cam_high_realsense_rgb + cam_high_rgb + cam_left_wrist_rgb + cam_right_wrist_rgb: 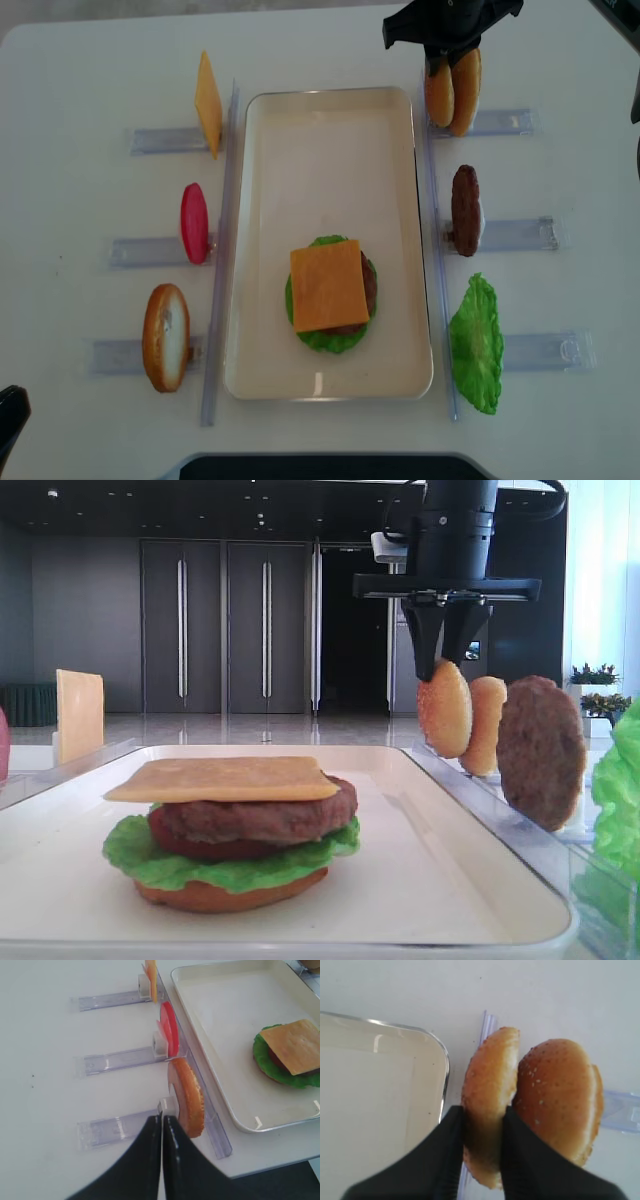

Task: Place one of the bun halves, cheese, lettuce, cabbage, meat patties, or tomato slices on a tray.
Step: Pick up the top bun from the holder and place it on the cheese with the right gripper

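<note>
Dark wall with double doors, glossy floor, bright window.

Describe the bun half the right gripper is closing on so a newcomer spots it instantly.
Start at the cream tray; off its far right corner two bun halves stand on edge in a clear rack. The bun half nearer the tray is the one between the right gripper's fingers; its seeded neighbour stands free.

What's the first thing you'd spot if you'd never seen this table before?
Probably the half-built burger in the near half of the cream tray, topped by an orange cheese slice. Next, the right pincer at the tray's far right corner, squeezing one of two bun halves that stand on edge. Spare fillings stand in clear racks along both sides.
</note>
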Robot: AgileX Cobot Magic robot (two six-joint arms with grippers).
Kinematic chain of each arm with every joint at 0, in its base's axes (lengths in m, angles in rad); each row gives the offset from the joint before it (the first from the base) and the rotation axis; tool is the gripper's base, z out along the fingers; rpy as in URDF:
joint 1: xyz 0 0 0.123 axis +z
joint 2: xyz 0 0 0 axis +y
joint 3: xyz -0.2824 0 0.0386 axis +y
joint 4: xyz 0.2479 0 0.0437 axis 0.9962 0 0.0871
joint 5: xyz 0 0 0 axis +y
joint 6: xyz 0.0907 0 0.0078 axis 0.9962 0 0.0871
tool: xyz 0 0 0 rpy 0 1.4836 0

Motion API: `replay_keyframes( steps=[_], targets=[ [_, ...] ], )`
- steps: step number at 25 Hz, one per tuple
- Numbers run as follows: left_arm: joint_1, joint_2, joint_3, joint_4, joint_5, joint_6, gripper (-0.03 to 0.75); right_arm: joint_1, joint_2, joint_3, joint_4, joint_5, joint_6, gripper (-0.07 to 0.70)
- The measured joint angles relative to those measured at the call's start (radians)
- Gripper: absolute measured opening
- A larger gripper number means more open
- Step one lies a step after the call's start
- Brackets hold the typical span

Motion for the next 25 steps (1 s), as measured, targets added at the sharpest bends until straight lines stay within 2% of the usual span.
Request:
replay_keyframes(
  steps=[7, 17, 25],
  targets=[
    [0.000, 0.000, 0.000, 0.000, 0.000, 0.000, -0.001, 0.000, -0.017, -0.024, 0.046, 0.027, -0.006, 0.158],
    [0.000, 0.000, 0.000, 0.000, 0.000, 0.000, -0.001, 0.002, -0.082, -0.136, 0.089, 0.030, -0.034, 0.156],
    [0.000, 0.000, 0.000, 0.000, 0.000, 0.000, -0.001, -0.009, -0.162, -0.143, 0.086, 0.032, -0.045, 0.155]
  ],
)
